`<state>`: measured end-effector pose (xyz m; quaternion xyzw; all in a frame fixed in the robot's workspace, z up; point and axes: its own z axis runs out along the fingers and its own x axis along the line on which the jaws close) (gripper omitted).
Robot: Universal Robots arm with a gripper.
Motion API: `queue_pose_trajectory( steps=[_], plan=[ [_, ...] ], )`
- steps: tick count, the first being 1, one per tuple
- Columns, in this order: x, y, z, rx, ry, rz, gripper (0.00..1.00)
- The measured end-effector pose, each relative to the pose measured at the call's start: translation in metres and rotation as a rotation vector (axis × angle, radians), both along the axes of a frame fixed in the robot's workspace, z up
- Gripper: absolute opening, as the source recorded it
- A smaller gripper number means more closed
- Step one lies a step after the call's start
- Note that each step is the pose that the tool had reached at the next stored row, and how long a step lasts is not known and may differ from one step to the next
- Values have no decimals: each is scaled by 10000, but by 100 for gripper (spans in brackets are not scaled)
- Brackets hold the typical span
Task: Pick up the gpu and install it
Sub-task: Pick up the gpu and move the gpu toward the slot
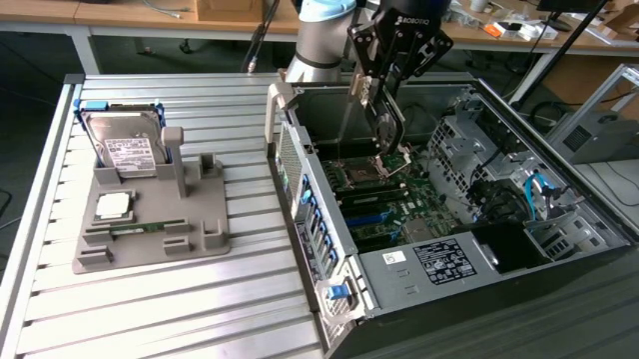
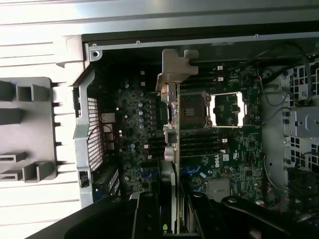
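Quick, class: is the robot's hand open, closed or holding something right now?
Hand: closed on the gpu, held edge-down above the open computer case.

White capitals spell ROBOTIQ on the black body of the gripper (image 1: 379,93), at the far side of the scene; the motherboard (image 2: 219,164) carries a white DELL logo, seen in the wrist view; the hard drive (image 1: 125,146), on the exterior view's left, wears a white label with black print, too small to read; the power supply (image 1: 447,262), at the near end of the case (image 1: 299,149), has a black label with white print, and a white sticker (image 1: 394,256) lies just beside it, both illegible; a tiny green mark on the gpu (image 2: 172,124) cannot be read.
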<state>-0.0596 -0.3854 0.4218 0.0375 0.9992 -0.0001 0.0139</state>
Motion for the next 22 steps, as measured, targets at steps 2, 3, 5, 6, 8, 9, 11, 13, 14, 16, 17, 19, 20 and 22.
queue_pose_trajectory(
  steps=[2, 3, 5, 6, 8, 9, 11, 13, 14, 16, 17, 19, 20, 22],
  plan=[
    [15, 0, -5, 0, 0, -1, 27],
    [23, 0, -8, 0, 0, 0, 27],
    [40, 0, -13, 0, 0, -1, 27],
    [49, 0, -15, 0, 0, -1, 27],
    [63, 0, -20, 0, 0, 0, 27],
    [70, -1, -23, 0, 0, 0, 27],
    [81, 0, -28, 0, 0, 0, 27],
    [91, -1, -33, 0, 0, -1, 27],
    [96, -1, -35, 0, 0, -1, 27],
    [105, -1, -40, 0, 0, 0, 27],
    [111, -1, -43, 0, 0, 0, 27],
    [121, -1, -49, 0, 0, -1, 27],
    [125, -2, -52, 0, 0, -1, 27],
    [138, -3, -59, -1, 0, -1, 27]
  ],
)
